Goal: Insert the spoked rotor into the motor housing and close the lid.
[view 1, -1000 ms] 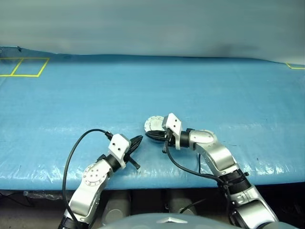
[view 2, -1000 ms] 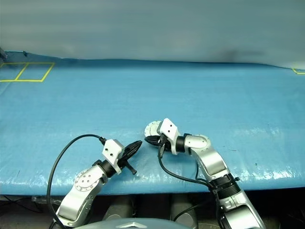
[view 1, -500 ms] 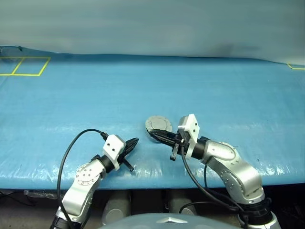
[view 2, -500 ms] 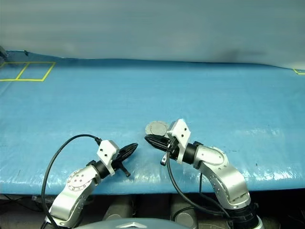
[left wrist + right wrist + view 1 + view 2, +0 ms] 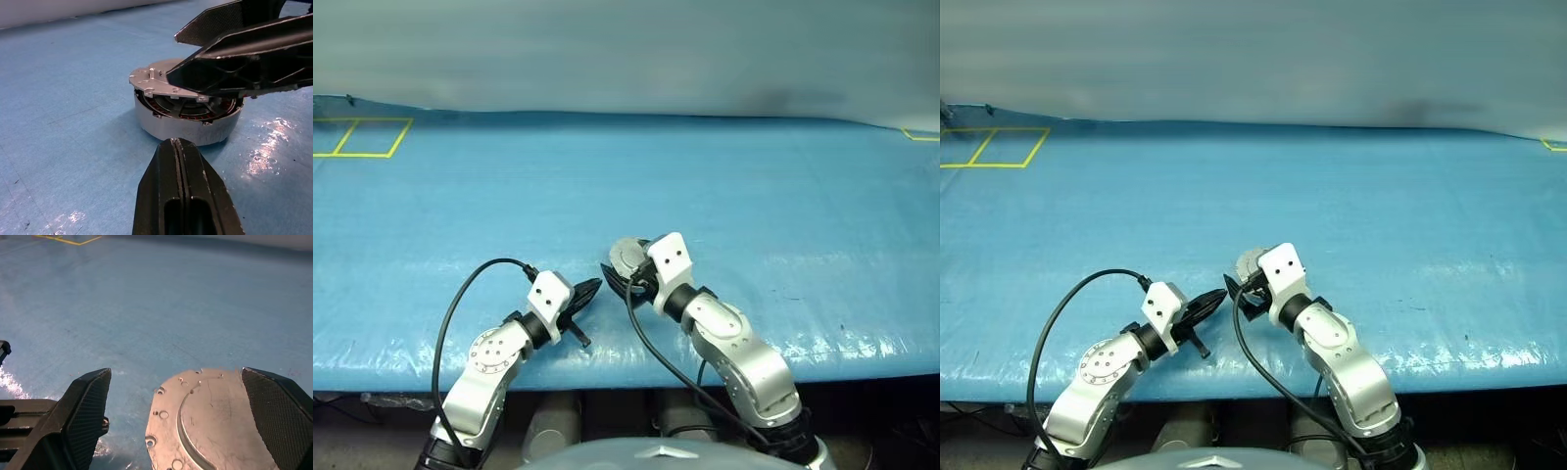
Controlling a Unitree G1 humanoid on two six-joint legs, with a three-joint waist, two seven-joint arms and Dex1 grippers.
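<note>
Lying between spread right jaws: lid (image 5: 215, 421)

Left gripper (image 5: 589, 290) pinched closed, angled rightward; right gripper (image 5: 181, 421) spread wide just beside it, angled leftward.

Motor housing (image 5: 188, 128) brushed metal; lid (image 5: 215, 426) matt metal; table cover (image 5: 754, 186) glossy plastic.

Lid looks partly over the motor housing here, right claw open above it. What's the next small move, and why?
Probably bring the open right claw down onto the lid and press it flat. The left wrist view shows the lid resting tilted over the motor housing, with a gap that leaves the copper windings and spokes visible beneath, so it is not seated yet. The shut left claw sits just beside the housing and could brace it.
</note>
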